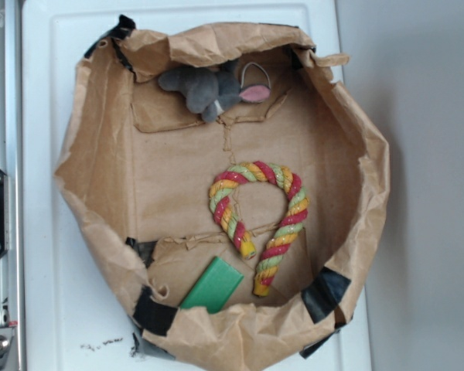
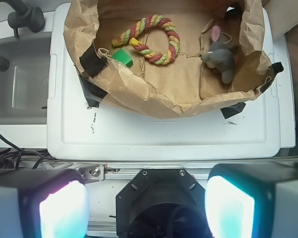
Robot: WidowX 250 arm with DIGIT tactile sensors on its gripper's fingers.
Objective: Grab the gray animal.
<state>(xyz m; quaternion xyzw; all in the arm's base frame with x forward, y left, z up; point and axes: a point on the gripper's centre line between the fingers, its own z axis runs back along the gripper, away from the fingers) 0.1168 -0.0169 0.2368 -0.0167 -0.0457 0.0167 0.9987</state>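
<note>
The gray mouse [image 1: 205, 89] is a small fuzzy plush toy with stubby limbs, a pink oval ear and a thin pale cord looped beside that ear, and it lies on the floor of the brown paper bag [image 1: 332, 139], tucked against the wall under the crumpled rim. Well apart from it in the same bag lie a red, yellow and green striped rope [image 1: 263, 220] bent into a horseshoe and a small green block [image 1: 212, 285]. My pincer [image 2: 146, 208] is released, its two fingers [image 2: 62, 210] spread wide and empty, hanging outside the bag above the black mount and metal rail, short of the white tray [image 2: 164, 134].
</note>
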